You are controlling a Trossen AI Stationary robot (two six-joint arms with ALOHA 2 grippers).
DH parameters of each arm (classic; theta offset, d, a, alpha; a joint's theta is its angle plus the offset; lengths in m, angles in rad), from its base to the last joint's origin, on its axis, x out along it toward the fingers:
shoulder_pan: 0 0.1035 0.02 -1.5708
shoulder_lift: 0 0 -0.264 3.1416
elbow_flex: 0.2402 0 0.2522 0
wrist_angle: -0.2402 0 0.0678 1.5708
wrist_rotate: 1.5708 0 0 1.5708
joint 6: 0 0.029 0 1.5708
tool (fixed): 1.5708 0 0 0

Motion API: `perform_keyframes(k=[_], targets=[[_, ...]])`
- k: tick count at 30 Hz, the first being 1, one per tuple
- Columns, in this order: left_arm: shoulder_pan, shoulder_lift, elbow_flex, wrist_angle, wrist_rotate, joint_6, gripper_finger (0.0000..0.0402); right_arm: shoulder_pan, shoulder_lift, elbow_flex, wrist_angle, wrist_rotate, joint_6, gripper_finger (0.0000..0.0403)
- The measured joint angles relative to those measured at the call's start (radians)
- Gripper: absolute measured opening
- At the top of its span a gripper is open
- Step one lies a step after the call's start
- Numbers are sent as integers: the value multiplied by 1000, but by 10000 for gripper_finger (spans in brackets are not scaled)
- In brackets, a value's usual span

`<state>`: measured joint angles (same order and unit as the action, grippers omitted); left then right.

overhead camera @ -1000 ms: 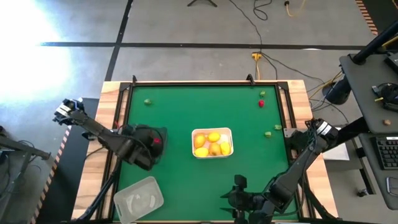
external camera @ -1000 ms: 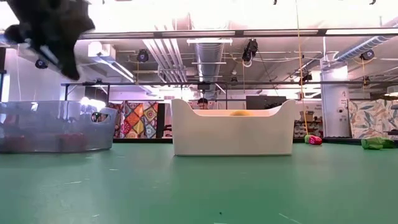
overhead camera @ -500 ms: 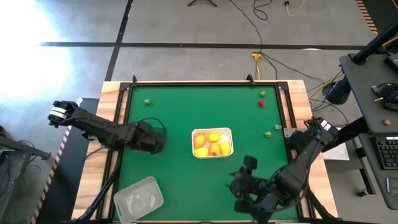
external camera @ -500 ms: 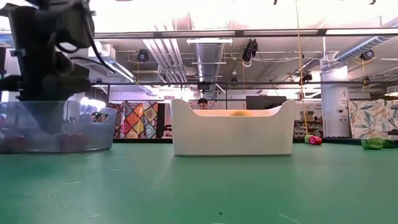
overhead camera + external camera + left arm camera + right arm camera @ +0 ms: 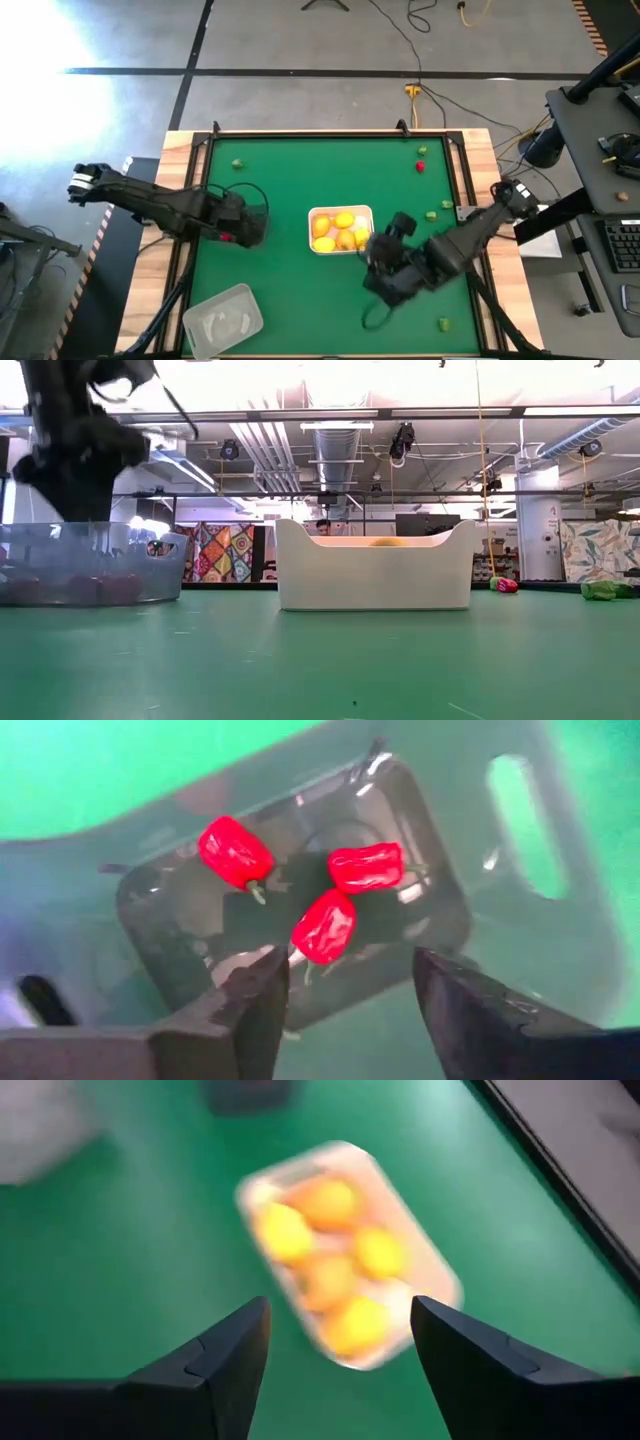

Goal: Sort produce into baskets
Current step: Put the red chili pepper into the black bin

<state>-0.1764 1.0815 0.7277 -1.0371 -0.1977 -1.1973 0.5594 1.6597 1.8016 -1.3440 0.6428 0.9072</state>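
With its fingers spread and empty, the left gripper [image 5: 340, 1005] hangs over the dark tub [image 5: 440, 900] holding three red pieces [image 5: 325, 925], while the right gripper [image 5: 335, 1355], also spread and empty, faces the white tub [image 5: 341, 230] of yellow fruit, so I judge a red piece delivered and the stray red piece near the table's back edge the next pick.

high view: looks straight down from above on the whole green table [image 5: 290, 190], far enough that the floor around it shows in the upper part of the frame.
low view: stands at table-top height and looks level across the table into the room behind; the white basket [image 5: 375, 565] is at the centre, the dark see-through basket [image 5: 90, 565] at the left edge.
left wrist view: looks down, very near, into the dark see-through basket with three red pieces [image 5: 325, 925].
right wrist view: looks down from a little higher on the white basket with its yellow-orange rounds [image 5: 330, 1265].
shared: both baskets show in the high and low views; each wrist view repeats one.
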Motion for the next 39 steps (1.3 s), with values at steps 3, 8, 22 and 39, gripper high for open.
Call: perform_keyframes(k=[3, 8, 22, 39], targets=[[-6, -47, 82, -103, -33, 13, 217, -70, -18, -34, -101, 1, 51, 239], [-143, -133, 181, -22, -435, 12, 222, -213, -82, -170, -113, 20, 70, 229], [-651, 71, -94, 1183, -1170, 628, 188, -845, -279, -712, 163, -3, -168, 226], [-618, 150, -23, 1238, -1074, 839, 132, -1315, -226, -961, 561, -182, -245, 226]])
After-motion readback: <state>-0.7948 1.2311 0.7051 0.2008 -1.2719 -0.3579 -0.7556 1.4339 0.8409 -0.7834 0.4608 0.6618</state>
